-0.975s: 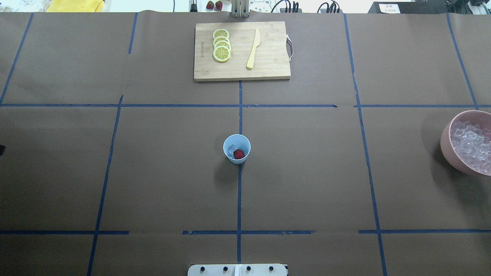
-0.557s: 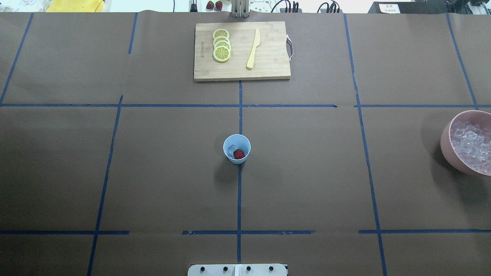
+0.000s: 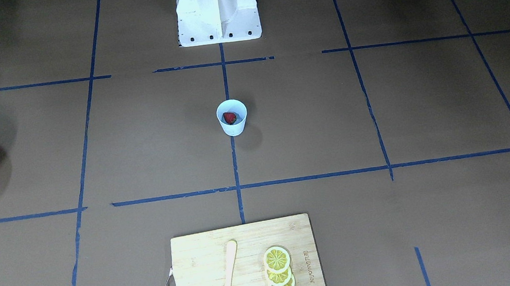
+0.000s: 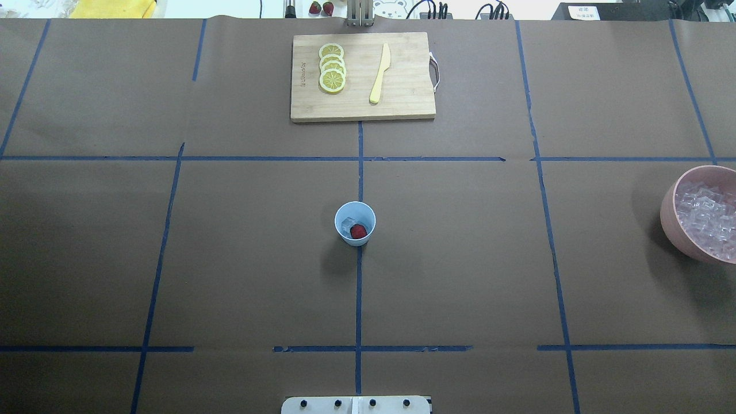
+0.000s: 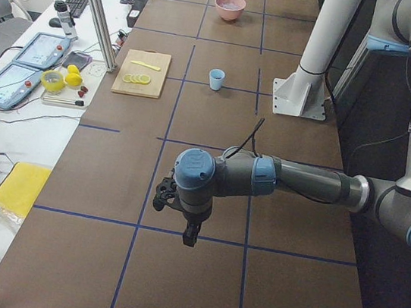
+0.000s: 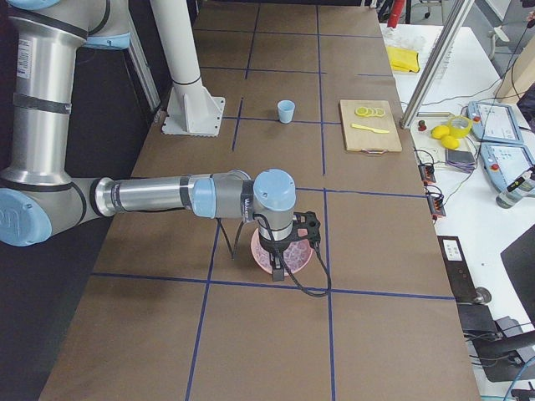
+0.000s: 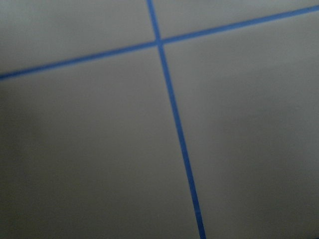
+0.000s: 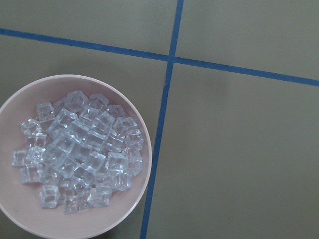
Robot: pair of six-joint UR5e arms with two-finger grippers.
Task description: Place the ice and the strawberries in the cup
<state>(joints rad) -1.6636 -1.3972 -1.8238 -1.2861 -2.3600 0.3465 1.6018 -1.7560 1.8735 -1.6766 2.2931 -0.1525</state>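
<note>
While the pale-blue cup (image 4: 355,223) stands upright on the middle tape line (image 4: 359,287) of the brown table (image 4: 241,259), both arms hang well away from it, one toward each end. Inside the cup lie one red strawberry (image 4: 358,232) and, touching it on the side toward the robot's left, a clear ice cube (image 4: 347,223).

On the robot's right sits a pink bowl (image 4: 667,215), heaped with more ice (image 8: 79,154). The right gripper (image 6: 277,269) points down well above the table, farther out than this bowl, and its wrist camera looks straight into the pile. I cannot tell whether its fingers are spread or pressed together, because only the side view shows them, small and dark.

The left gripper (image 5: 189,236) points down over bare brown paper near a crossing of tape lines, holding nothing that can be seen. Its fingers cannot be read either.

At the far edge of the table lies a wooden cutting board (image 4: 402,92). On it rest a row of overlapping lemon slices (image 4: 332,68) and, beside them, a pale yellow knife (image 4: 380,73).
</note>
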